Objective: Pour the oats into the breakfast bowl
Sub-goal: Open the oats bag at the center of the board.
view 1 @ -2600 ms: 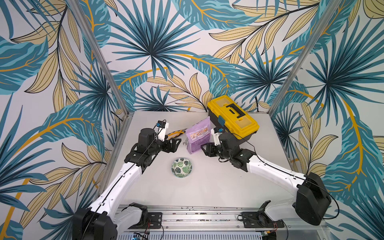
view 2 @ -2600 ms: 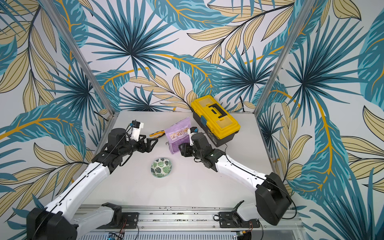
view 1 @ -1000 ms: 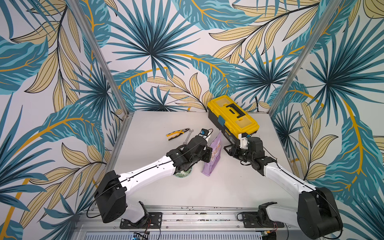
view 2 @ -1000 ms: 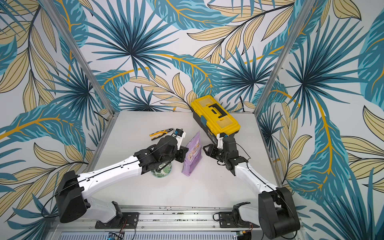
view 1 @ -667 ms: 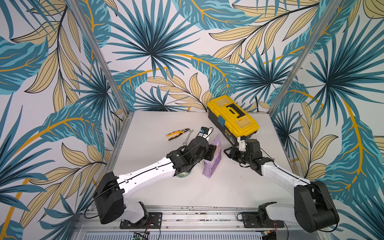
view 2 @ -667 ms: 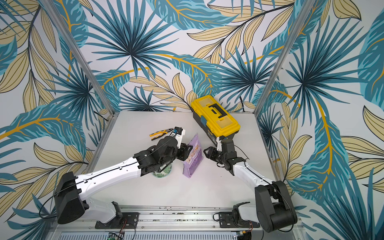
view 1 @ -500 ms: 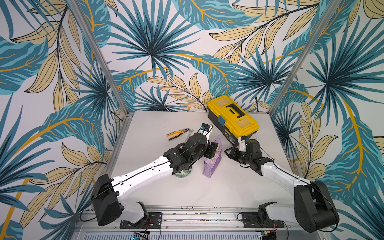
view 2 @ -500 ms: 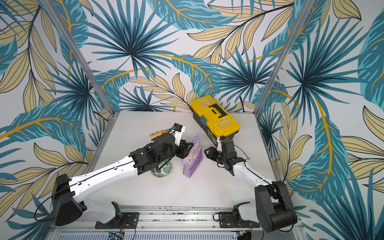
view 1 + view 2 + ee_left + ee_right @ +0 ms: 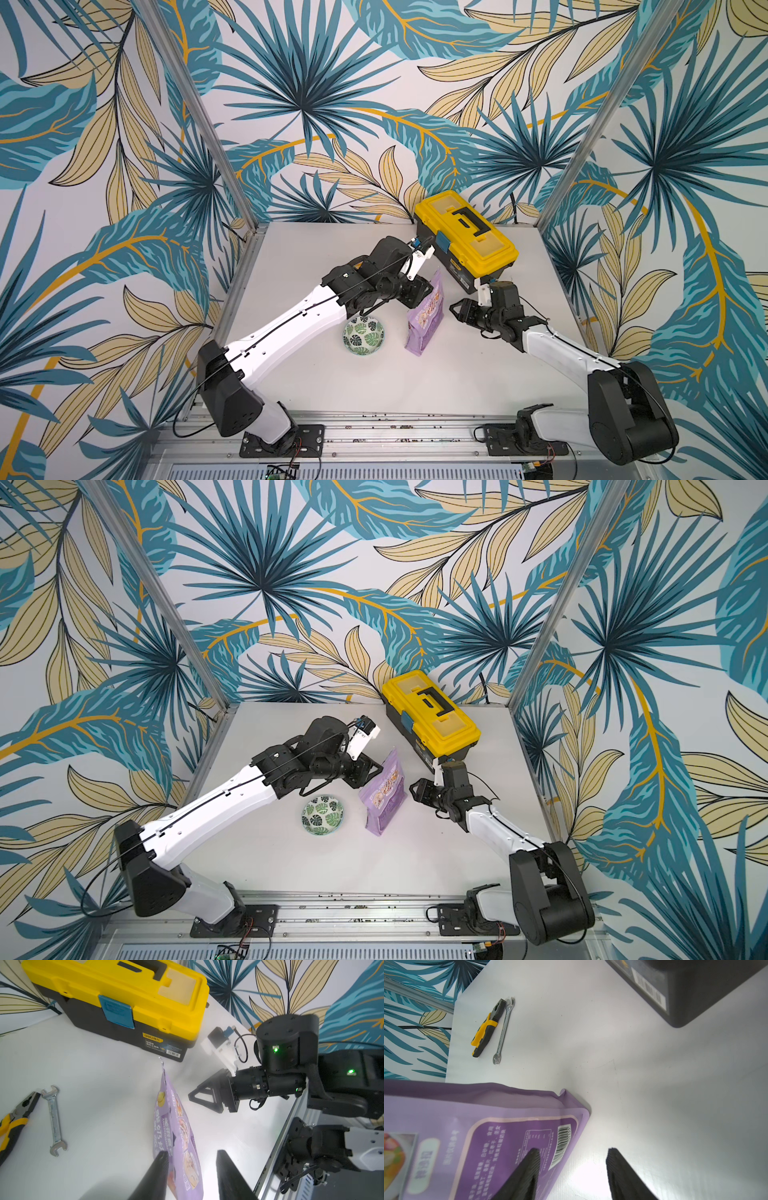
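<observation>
Upright on the tabletop (image 9: 415, 386), just beside the breakfast bowl (image 9: 363, 334) and clear of it: the lilac pouch (image 9: 426, 320), oats hidden inside. Left gripper (image 9: 192, 1151) closing, jaws still partly open by the pouch's upper part, one finger (image 9: 160, 1167) against its face or just in front of it — cannot tell which. Right gripper (image 9: 573, 1149) part open and empty, beside the pouch's other face, a strip of bare tabletop between. Behind, a yellow toolbox (image 9: 465, 237) — farther off, pliers (image 9: 486, 1028) and a wrench (image 9: 504, 1030) side by side.
</observation>
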`<action>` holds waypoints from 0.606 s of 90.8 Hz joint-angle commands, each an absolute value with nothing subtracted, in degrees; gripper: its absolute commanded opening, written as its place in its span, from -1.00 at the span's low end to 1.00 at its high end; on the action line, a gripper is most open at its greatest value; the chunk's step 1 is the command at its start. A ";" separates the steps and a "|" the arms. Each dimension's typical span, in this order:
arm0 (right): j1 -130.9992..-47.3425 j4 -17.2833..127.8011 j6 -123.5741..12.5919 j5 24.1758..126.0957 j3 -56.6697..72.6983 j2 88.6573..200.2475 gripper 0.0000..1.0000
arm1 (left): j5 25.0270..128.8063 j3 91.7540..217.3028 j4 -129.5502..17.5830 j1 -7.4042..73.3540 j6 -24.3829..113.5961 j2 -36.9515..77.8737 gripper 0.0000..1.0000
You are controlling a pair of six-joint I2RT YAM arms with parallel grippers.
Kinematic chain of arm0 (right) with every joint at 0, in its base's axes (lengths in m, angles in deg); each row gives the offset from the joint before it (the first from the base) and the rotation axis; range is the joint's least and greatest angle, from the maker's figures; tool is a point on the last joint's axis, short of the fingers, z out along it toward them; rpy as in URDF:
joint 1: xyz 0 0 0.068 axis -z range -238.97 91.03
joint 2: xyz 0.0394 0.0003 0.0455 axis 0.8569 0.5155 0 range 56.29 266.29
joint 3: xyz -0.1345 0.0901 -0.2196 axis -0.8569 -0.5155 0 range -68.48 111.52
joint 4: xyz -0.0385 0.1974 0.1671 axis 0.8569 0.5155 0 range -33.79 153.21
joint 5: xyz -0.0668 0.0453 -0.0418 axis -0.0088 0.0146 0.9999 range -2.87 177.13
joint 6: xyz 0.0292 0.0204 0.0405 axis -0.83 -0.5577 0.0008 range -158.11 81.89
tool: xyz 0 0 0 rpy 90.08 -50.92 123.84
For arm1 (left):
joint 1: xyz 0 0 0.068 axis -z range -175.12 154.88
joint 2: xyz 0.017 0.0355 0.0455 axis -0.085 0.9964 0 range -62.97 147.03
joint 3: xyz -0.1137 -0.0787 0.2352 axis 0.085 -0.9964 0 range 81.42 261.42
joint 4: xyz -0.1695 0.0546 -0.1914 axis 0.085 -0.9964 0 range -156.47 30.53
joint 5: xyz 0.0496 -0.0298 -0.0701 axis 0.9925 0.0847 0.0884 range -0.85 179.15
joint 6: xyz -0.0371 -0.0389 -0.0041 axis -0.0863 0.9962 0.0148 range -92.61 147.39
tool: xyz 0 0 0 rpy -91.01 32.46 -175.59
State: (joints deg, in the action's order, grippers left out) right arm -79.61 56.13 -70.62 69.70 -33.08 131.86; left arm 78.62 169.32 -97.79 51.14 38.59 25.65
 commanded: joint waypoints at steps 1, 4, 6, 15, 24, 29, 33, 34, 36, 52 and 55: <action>-79.47 57.48 -69.70 69.23 -32.88 131.34 0.13 | 75.85 172.18 -104.18 50.33 35.30 28.45 -0.26; -79.45 57.45 -69.68 69.10 -32.92 131.30 0.14 | 76.96 172.66 -104.62 50.22 35.40 29.15 -0.28; -79.45 57.42 -69.75 69.00 -32.94 131.27 0.14 | 77.86 172.96 -105.01 50.18 35.45 29.43 -0.29; -79.46 57.44 -69.85 68.64 -32.94 131.23 0.14 | 80.03 173.27 -104.88 50.08 35.51 30.22 -0.33; -79.45 57.36 -69.97 68.44 -32.84 131.33 0.14 | 80.82 173.31 -103.69 49.99 35.57 30.28 -0.40; -79.45 57.35 -69.92 68.34 -32.73 131.62 0.14 | 81.26 173.27 -103.12 49.96 35.78 30.20 -0.43; -79.45 57.28 -69.92 68.12 -32.62 131.75 0.14 | 81.43 173.15 -102.59 49.80 35.94 30.09 -0.43; -79.45 57.27 -69.92 68.14 -32.62 131.81 0.13 | 81.42 173.08 -102.43 49.80 36.01 30.01 -0.43; -79.47 57.27 -69.86 68.04 -32.57 131.92 0.14 | 81.30 172.91 -102.02 49.72 36.18 29.95 -0.43; -79.45 57.08 -69.78 67.63 -32.39 132.48 0.14 | 78.90 171.02 -98.73 48.54 38.03 29.04 -0.49; -79.45 57.09 -69.80 67.69 -32.37 132.44 0.13 | 78.91 170.87 -98.53 48.39 38.12 28.99 -0.51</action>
State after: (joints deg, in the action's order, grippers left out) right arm -79.61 56.20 -70.44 68.57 -32.90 131.88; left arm 79.87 171.18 -101.40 49.30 37.19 30.87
